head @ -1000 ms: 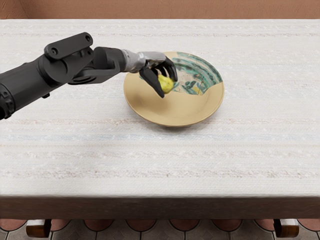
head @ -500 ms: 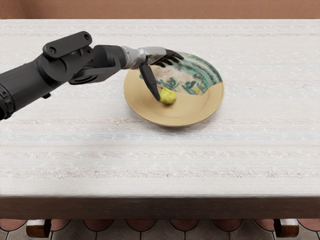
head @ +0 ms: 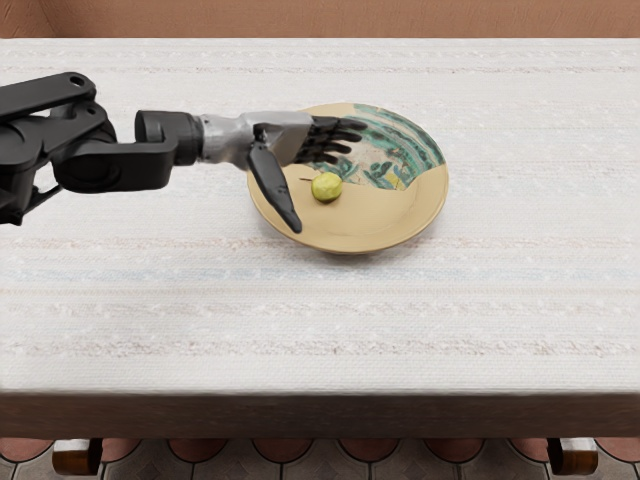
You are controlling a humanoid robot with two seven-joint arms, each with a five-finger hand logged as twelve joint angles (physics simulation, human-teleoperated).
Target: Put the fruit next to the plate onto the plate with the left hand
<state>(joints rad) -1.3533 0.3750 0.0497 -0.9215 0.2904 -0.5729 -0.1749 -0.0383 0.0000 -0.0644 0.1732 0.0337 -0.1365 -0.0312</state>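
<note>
A small yellow-green fruit (head: pixel 326 187) lies free on the tan plate (head: pixel 400 215), left of the plate's middle. The plate has a green painted pattern on its far right part. My left hand (head: pixel 305 160) hovers over the plate's left rim, its fingers (head: pixel 335 135) spread and pointing right, its thumb hanging down toward the near rim. It holds nothing; the fruit sits just right of the thumb, apart from it. The left arm (head: pixel 90 150) comes in from the left edge.
The plate stands on a wide table with a pale woven cloth (head: pixel 320 320). The table's front edge (head: pixel 320 410) runs along the bottom, with floor and chair parts below it.
The left hand let go of the fruit, which dropped onto the plate. The fingers spread and the arm pulled back to the left.
</note>
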